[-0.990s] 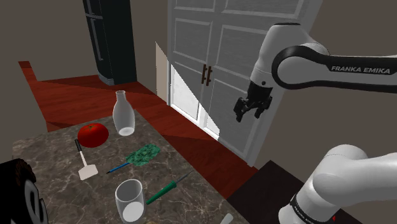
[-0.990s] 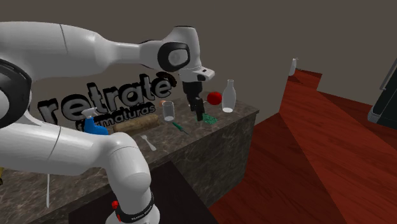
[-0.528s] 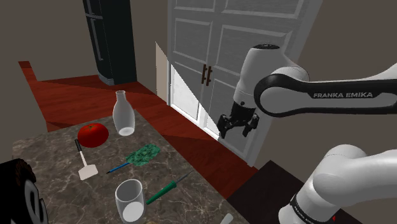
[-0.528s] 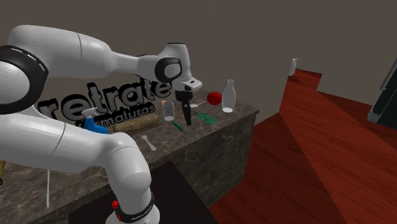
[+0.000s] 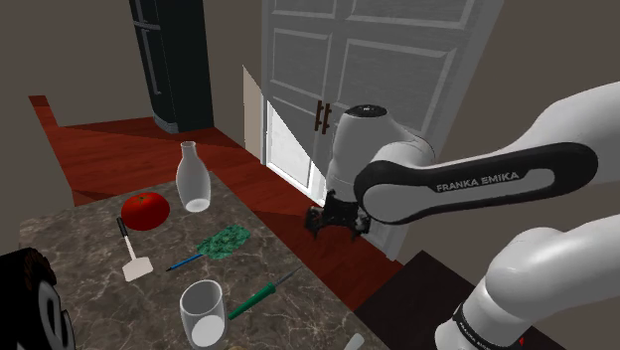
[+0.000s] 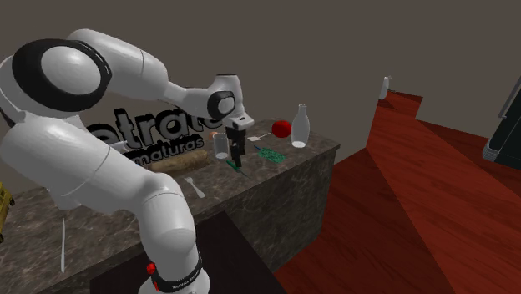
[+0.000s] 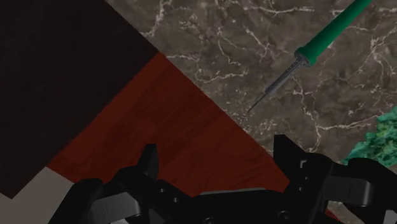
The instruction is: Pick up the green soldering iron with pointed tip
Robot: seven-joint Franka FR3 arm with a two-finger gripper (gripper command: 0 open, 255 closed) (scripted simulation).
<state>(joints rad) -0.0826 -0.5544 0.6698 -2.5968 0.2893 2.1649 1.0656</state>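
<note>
Lower than a moment ago, the gripper [image 5: 336,221] hangs past the counter's [image 5: 263,254] right edge in the shoulder view, fingers spread apart and empty. The green soldering iron [image 5: 260,295] lies on the counter just right of the glass [image 5: 202,313], its tip towards the gripper.

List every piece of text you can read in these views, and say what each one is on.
"FRANKA EMIKA": white letters on the dark band of the arm, in the shoulder view.
"etrat": big dark letters of a sign standing on the counter, with both ends hidden by the arm.
"maturas": a smaller line beneath it on the same sign, with its start hidden.
Marking on the arm's base: too small to read.
</note>
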